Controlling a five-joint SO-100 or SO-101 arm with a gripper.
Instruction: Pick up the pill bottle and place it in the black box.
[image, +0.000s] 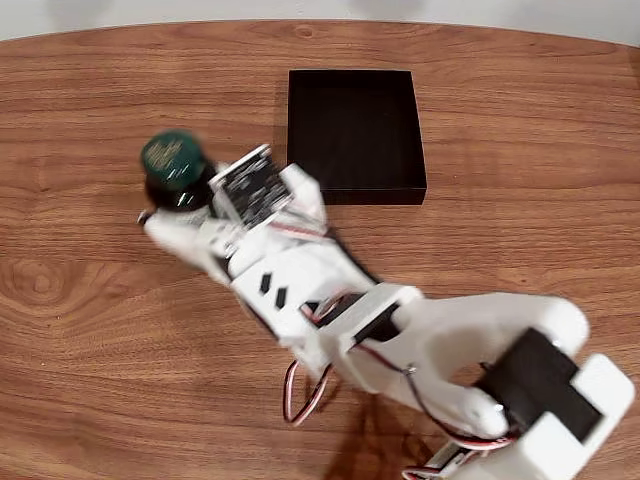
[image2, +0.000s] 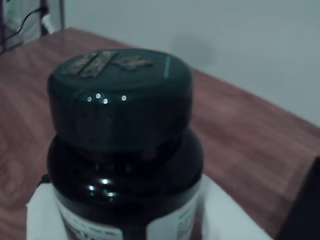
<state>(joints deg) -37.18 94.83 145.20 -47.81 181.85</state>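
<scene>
The pincer (image: 172, 205) appears clamped on the pill bottle (image: 176, 170), short of the black box (image: 355, 130) near the tabletop's (image: 80, 330) far edge; a loose, low grip risks tipping.

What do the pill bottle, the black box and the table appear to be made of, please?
The pill bottle looks like glossy dark glass or plastic, given its sharp highlights; its cap seems smooth moulded plastic with gold print. The black box reads as matte, without glare; the material is unclear. The table shows wood grain, possibly laminate.
</scene>
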